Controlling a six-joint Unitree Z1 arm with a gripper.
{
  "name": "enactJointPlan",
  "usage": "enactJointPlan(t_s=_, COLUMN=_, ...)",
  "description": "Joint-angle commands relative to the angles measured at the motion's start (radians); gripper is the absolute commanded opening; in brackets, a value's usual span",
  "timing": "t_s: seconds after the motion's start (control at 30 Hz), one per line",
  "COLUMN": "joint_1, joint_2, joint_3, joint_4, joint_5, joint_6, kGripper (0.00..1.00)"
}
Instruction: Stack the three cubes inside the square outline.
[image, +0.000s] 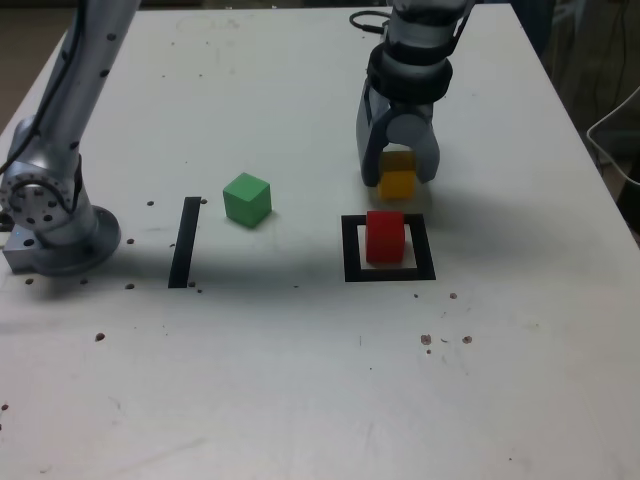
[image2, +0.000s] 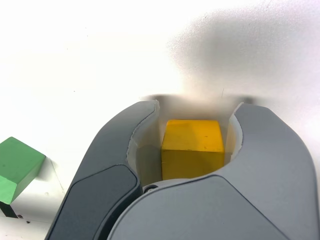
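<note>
Only the exterior view shows the red cube (image: 385, 238) in the square outline (image: 424, 247), between the bench's (image: 270, 390) middle and its right edge there. Just beyond, toward the far edge, the yellow cube (image: 396, 185) sits between the gripper's (image: 397, 178) jaws; I cannot tell whether they grip it. Both views catch the green cube (image: 247, 200), near the black strip (image: 185, 242), which the wrist view shows only in part.
</note>
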Motion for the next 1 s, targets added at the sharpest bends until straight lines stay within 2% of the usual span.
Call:
enactJointPlan(t_s=0.0, joint_1=-0.002, joint_2=-0.014, joint_3=-0.001, joint_4=0.002, joint_5=0.003, joint_6=-0.001, kGripper=0.14)
enactJointPlan(t_s=0.27, joint_1=-0.009, joint_2=-0.036, joint_3=-0.011, joint_4=0.026, joint_5=0.006, joint_6=0.000, kGripper=0.11)
enactJointPlan(t_s=0.7, joint_1=-0.070, joint_2=-0.152, joint_3=-0.094, joint_4=0.219, joint_5=0.014, joint_6=0.000, kGripper=0.11)
enactJointPlan(t_s=0.97, joint_1=-0.121, joint_2=-0.187, joint_3=-0.095, joint_4=0.259, joint_5=0.009, joint_6=-0.018, kGripper=0.11)
